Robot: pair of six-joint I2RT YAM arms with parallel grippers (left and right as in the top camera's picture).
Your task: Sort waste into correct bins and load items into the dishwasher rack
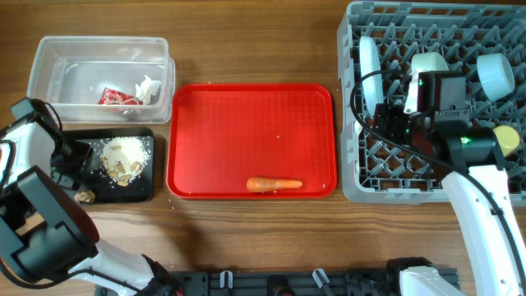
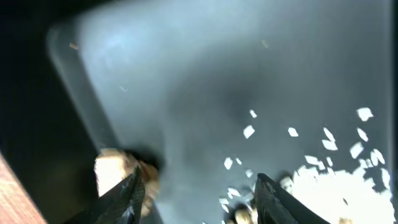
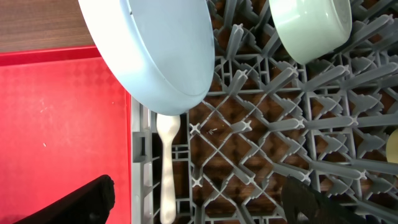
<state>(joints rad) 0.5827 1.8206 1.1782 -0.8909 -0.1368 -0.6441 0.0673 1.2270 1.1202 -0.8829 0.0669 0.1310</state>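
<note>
**Overhead:** An orange carrot (image 1: pixel 274 184) is lying on the red tray (image 1: pixel 246 123), near the edge closest to the robot. A red wrapper (image 1: pixel 117 98) and white tissue (image 1: pixel 148 88) are sitting in the clear tub (image 1: pixel 49 62). Pale crumbs (image 1: pixel 123 156) are lying in the black tray (image 1: pixel 150 187). The blue plate (image 1: pixel 369 62) is standing on edge in the grey rack (image 1: pixel 353 99) on the wooden counter (image 1: pixel 246 41).

**Left wrist:** The left hand (image 2: pixel 196 193) is hovering released over the black tray. A brown scrap (image 2: pixel 115 171) is sitting at the tray's edge beside one finger.

**Right wrist:** The right hand (image 3: pixel 202 205) is hanging released above the rack. The white spoon (image 3: pixel 166 168) is lying flat below the plate, with the green bowl (image 3: pixel 308 28) well apart from it.
</note>
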